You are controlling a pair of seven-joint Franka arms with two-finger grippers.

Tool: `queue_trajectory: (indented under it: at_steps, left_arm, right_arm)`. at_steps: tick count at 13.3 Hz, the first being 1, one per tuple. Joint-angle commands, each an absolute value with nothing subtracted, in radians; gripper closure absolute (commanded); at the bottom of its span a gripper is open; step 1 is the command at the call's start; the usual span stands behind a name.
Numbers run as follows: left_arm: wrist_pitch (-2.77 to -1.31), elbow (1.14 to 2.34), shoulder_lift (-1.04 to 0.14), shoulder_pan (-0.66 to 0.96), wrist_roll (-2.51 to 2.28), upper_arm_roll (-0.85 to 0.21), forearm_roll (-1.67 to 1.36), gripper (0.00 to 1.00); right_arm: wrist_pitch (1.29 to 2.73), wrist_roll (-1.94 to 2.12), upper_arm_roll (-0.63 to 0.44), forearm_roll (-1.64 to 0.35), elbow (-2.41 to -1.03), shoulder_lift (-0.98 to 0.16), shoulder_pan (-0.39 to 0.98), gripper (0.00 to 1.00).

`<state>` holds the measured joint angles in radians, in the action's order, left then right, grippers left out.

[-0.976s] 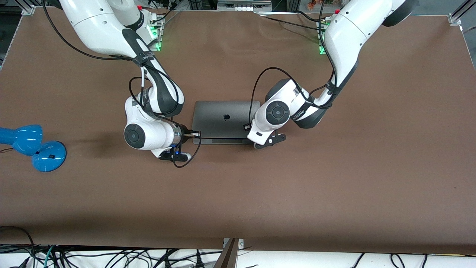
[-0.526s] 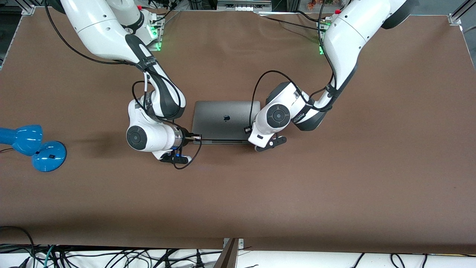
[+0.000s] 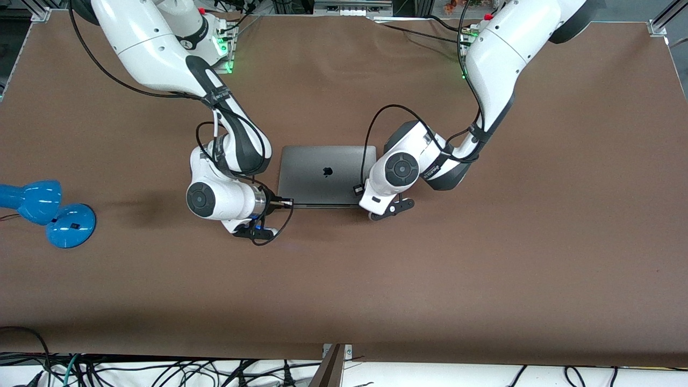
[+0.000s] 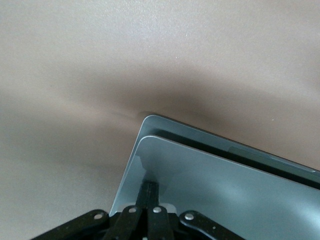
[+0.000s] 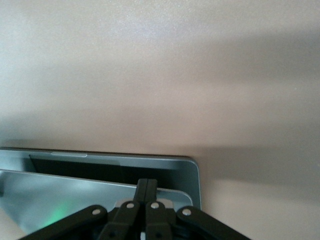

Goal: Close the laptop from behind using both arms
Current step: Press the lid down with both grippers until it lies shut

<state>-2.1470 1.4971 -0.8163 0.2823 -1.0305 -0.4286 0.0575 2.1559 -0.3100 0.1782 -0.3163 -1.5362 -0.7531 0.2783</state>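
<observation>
The grey laptop (image 3: 322, 173) lies mid-table with its lid lowered almost flat, logo up. Only a thin strip of its base shows along the edge nearer the front camera. My right gripper (image 3: 283, 202) is shut, its tips resting on the lid's corner toward the right arm's end. In the right wrist view the shut fingertips (image 5: 146, 183) press on the lid (image 5: 55, 192), with a dark gap above the base. My left gripper (image 4: 150, 186) is shut too and rests on the lid's other corner (image 4: 215, 187). In the front view the left wrist (image 3: 395, 171) covers it.
A blue lamp-like object (image 3: 48, 212) lies near the table's edge at the right arm's end. Black cables loop around both wrists. Brown tabletop (image 3: 344, 279) stretches between the laptop and the front camera.
Both arms have pressed the lid lower, so the visible strip of the base has narrowed. Both wrists have drifted slightly with the lid.
</observation>
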Motion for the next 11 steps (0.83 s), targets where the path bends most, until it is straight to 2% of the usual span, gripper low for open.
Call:
queue_trajectory:
  at_steps: [1,11]
  left_arm:
    - [-2.164,1.456,-0.85,0.302,-1.037,-0.416,0.091,1.0]
    - [-2.195,1.437,-0.884,0.344,-1.037,-0.371,0.091,1.0]
  right_arm:
    - [2.175,-0.278,0.179,-0.311,-1.529,-0.77,0.278,1.0]
    - [2.203,-0.276,0.179,-0.308,-1.529,-0.798,0.278,1.0]
